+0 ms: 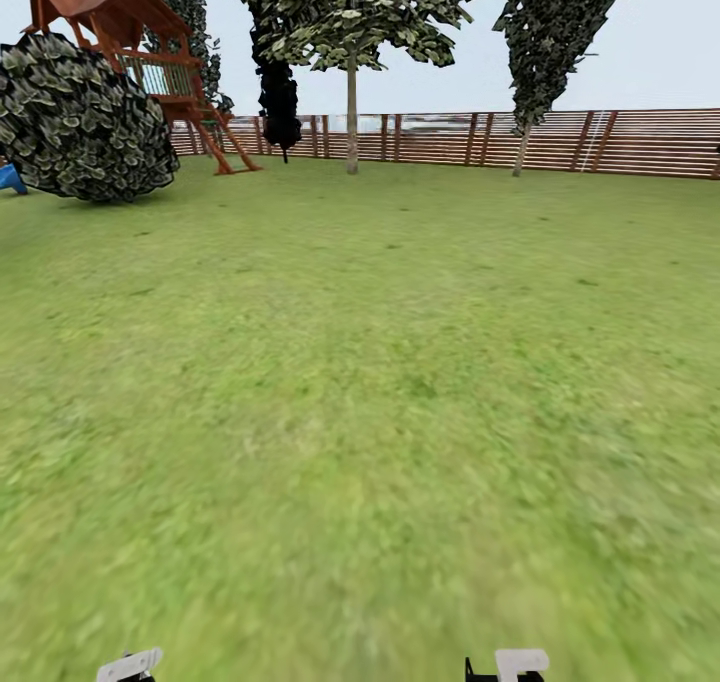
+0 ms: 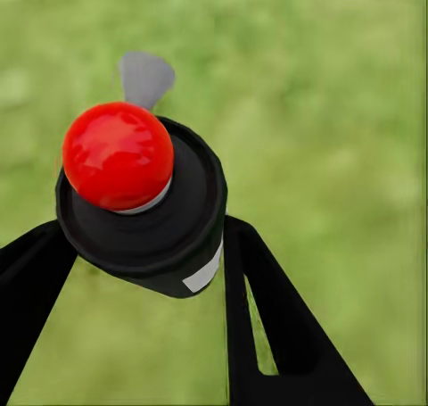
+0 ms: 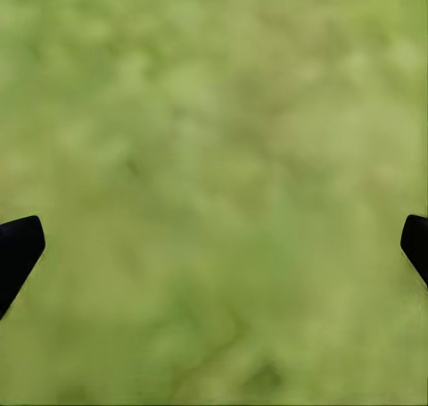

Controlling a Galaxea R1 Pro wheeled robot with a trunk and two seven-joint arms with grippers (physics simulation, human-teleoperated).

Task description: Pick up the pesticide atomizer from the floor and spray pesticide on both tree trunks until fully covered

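I have the atomizer (image 2: 143, 201) in my left end effector (image 2: 143, 254): in the left wrist view the two black fingers (image 2: 267, 326) are closed against the sides of its black body, and I look almost straight down its long axis at the red tip (image 2: 118, 154), with a sliver of the white band low on the side. Grass lies behind it. My right end effector (image 3: 214, 245) holds nothing; its fingertips sit wide apart at the edges of the right wrist view, with only lawn between them.

In the head view the lawn (image 1: 360, 412) stretches ahead to the fence (image 1: 600, 142). Two trees stand far off, just before that fence: one trunk (image 1: 352, 112) nearly dead ahead, slightly left, the other trunk (image 1: 521, 149) to the right and leaning a little. A black cypress (image 1: 278, 92), a round bush (image 1: 85, 117) and a playhouse (image 1: 130, 32) lie to the left.

The pick-up looks done to me, and the spraying has not begun. What matters next is distance and aim: both trunks are well apart from the bottle, forward of the left arm, so I judge I must drive closer, then turn the nozzle end toward the nearer, central trunk.
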